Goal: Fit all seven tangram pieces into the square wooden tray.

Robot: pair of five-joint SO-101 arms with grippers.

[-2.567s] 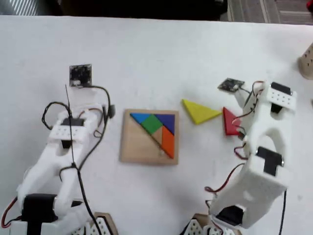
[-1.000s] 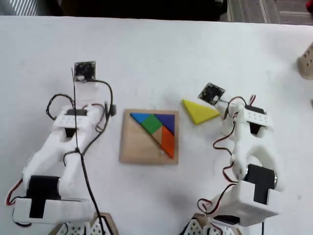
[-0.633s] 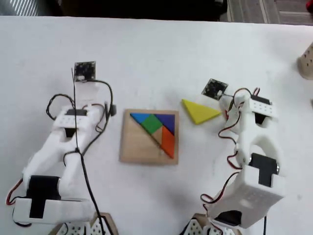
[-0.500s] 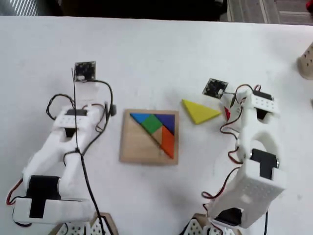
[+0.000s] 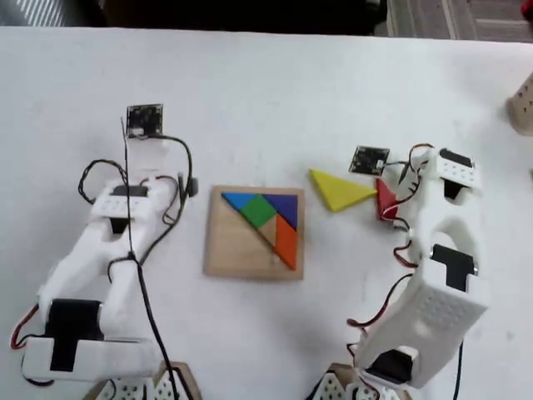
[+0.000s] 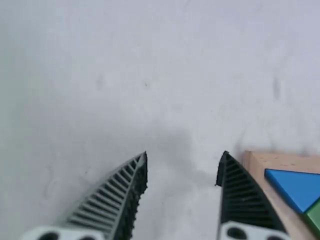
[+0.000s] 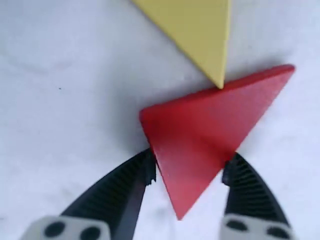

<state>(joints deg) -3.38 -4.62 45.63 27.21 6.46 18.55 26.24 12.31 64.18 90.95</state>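
Note:
The square wooden tray (image 5: 229, 250) lies mid-table with blue (image 5: 239, 201), green (image 5: 260, 212), purple (image 5: 286, 204) and orange (image 5: 286, 240) pieces in its far right half. Right of it on the table lie a yellow triangle (image 5: 340, 189) and a red triangle (image 5: 386, 200), the yellow one's tip touching the red one's side. My right gripper (image 7: 189, 167) is open, its fingers astride one corner of the red triangle (image 7: 205, 130), close against its edges; the yellow triangle (image 7: 195, 30) lies beyond. My left gripper (image 6: 183, 165) is open over bare table beside the tray's corner (image 6: 252, 162), with nothing between its fingers.
The left arm (image 5: 117, 221) stands left of the tray, and the right arm (image 5: 441, 242) stands right of the loose triangles. A pegged wooden object (image 5: 523, 104) sits at the far right edge. Perforated boards (image 5: 337, 385) lie at the near edge. Bare white table stretches behind the tray.
The right arm has shifted slightly to the right, uncovering more of the red triangle. The left arm has kept still over the last second.

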